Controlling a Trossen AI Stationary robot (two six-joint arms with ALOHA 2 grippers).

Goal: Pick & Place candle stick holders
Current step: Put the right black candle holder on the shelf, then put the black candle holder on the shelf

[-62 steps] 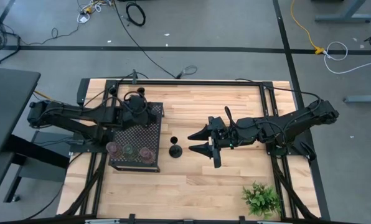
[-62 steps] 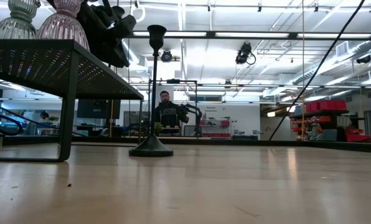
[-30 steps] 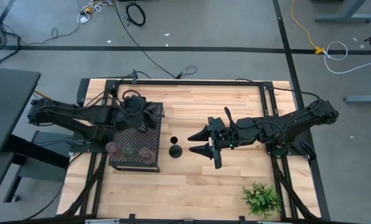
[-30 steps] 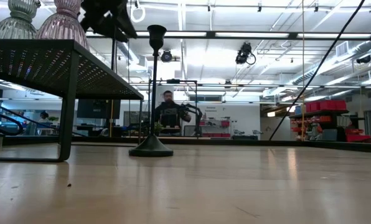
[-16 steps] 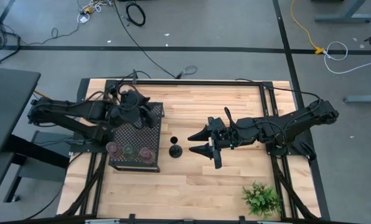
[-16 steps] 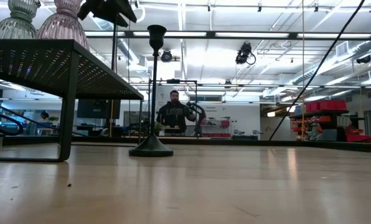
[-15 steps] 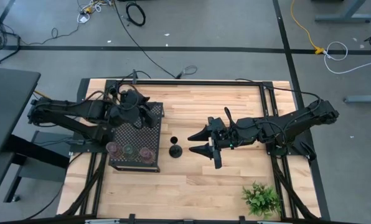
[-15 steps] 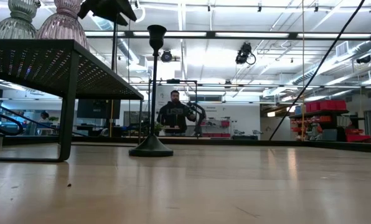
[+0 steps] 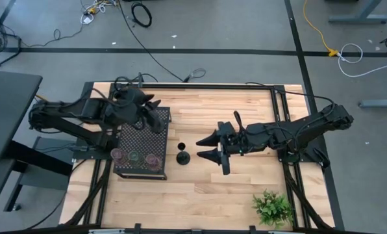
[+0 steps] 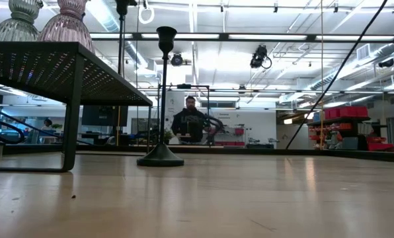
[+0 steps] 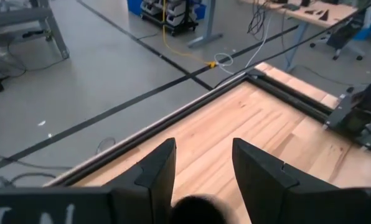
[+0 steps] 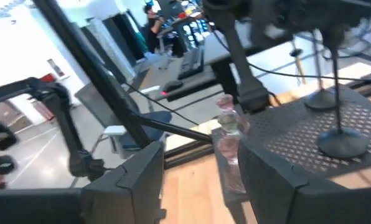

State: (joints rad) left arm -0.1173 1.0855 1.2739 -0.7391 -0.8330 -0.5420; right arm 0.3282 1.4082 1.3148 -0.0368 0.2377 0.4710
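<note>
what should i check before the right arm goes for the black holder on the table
1. Right gripper open: ok.
2. Black holder on the table upright, standing alone: ok.
3. Bare wood between the right gripper and that holder: ok.
4. Left gripper over the far end of the perforated stand, away from that holder: ok.
5. Left gripper free of any load: ok.
6. Open room on the stand behind the three glass holders: ok.

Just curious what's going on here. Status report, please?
Left end effector over the back of the stand. Right end effector open, level with the black holder on the table, not touching. Nothing between them.
</note>
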